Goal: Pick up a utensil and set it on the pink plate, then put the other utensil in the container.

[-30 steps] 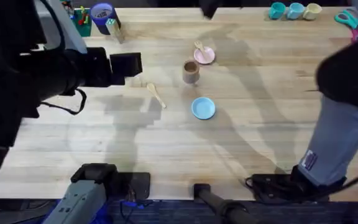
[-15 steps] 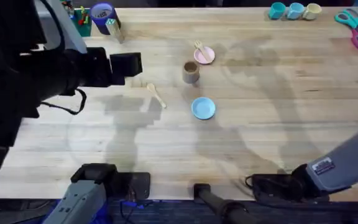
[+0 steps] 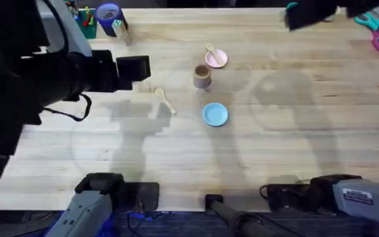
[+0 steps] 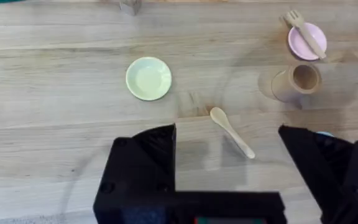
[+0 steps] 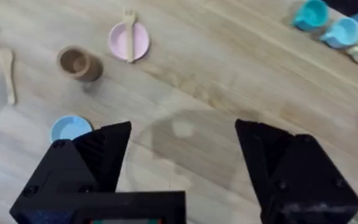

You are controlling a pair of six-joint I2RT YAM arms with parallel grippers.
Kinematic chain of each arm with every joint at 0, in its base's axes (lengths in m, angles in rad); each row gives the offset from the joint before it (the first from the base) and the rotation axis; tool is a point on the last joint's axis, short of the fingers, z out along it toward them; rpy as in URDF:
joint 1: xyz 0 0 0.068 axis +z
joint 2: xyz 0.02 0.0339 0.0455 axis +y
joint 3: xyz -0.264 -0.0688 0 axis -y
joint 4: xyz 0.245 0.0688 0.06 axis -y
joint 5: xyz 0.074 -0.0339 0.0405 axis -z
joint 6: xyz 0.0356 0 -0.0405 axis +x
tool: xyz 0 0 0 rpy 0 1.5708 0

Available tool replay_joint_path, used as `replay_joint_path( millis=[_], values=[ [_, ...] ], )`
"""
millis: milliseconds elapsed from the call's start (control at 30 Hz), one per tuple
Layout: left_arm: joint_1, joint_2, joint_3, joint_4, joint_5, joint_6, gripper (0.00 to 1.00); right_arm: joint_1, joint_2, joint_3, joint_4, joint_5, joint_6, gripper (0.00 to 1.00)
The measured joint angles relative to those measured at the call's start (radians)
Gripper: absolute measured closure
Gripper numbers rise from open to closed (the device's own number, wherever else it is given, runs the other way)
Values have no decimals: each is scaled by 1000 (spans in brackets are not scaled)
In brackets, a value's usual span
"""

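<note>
Pale wood planks make up the table (image 3: 275, 145), mostly bare. Near its middle lies the pink plate (image 3: 218, 58), with the fork (image 3: 211, 50) resting across it, tines poking past the rim. Just beside the plate stands the tan cup (image 3: 202, 76), upright, nothing inside that can be seen. The spoon (image 3: 165, 100) lies flat on the wood, apart from the cup, nothing between them. A blue plate (image 3: 215, 114) sits near the cup on the side toward the arms' bases. A yellow-green plate (image 4: 148, 78) lies off by itself, well apart from the spoon.

Along the far edge are a purple cup (image 3: 108, 14) at one corner, small teal cups (image 5: 328, 26) toward the other, and scissors (image 3: 372, 21) at the far right.

The left gripper (image 4: 229, 165) hangs above the spoon, fingers spread wide, holding nothing. The right gripper (image 5: 182, 165) is also spread wide with nothing between its fingers, over bare wood, well apart from the plate.
</note>
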Motion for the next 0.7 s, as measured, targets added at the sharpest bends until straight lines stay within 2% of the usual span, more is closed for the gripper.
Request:
replay_joint_path(
  millis=[167, 567, 700],
  values=[
    [0, 0, 0, 0, 0, 0, 9, 0, 38, -84, 67, -139, -111, 5],
    [0, 0, 0, -1, 0, 0, 9, -2, 301, -92, 35, -460, -349, 5],
    [0, 0, 0, -1, 0, 0, 9, -21, 330, -101, -28, -533, -440, 5]
  ],
)
